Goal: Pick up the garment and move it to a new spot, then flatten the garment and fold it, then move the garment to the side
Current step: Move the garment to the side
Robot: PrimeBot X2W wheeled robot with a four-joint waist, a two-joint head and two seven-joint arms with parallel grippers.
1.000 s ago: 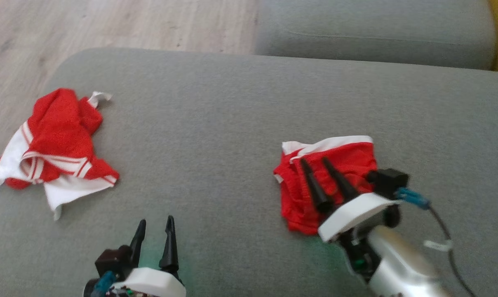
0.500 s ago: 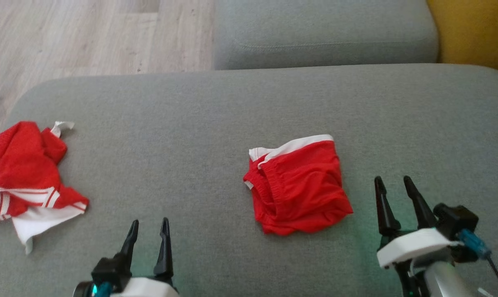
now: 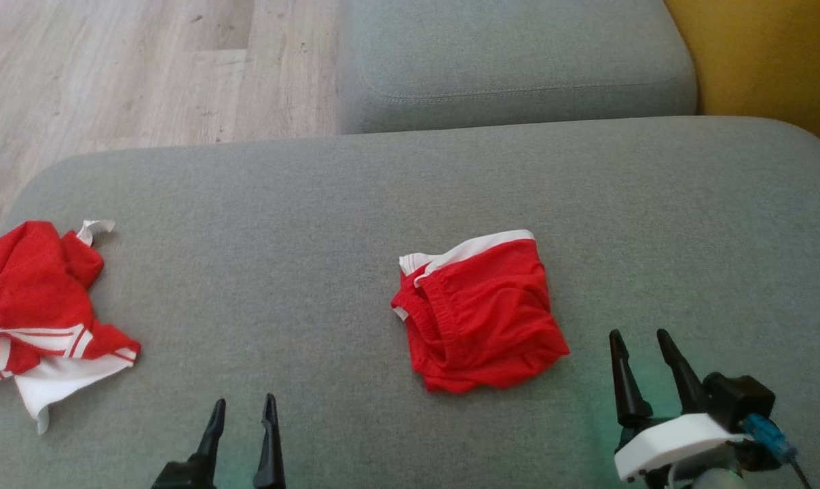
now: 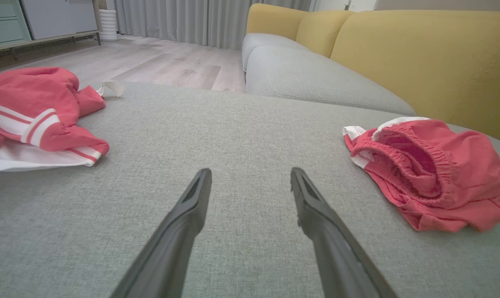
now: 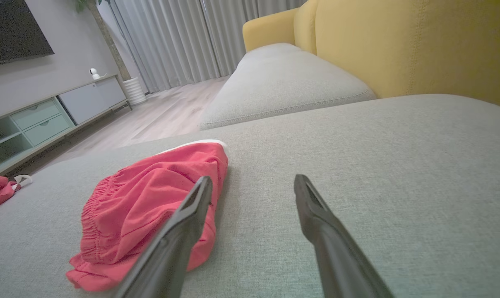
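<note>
The garment [image 3: 481, 316] is a pair of red shorts with a white band, lying folded in a compact bundle near the middle of the grey cushion [image 3: 315, 224]. It also appears in the left wrist view [image 4: 432, 182] and the right wrist view [image 5: 150, 207]. My right gripper [image 3: 637, 334] stands open just to the garment's right, low over the cushion, holding nothing [image 5: 253, 178]. Toward the front edge my left gripper [image 3: 245, 399] is open and empty too [image 4: 251, 171], well left of the garment.
A crumpled red-and-white piece of clothing [image 3: 36, 319] lies at the cushion's left edge. Another grey seat cushion [image 3: 512, 61] sits beyond, with a yellow backrest [image 3: 770, 61] at the right. Wooden floor [image 3: 111, 68] lies past the left and far edges.
My right gripper has drawn back off the red garment to its right and stands open. The garment stays folded on the cushion. The head camera has shifted, sliding the scene leftward.
</note>
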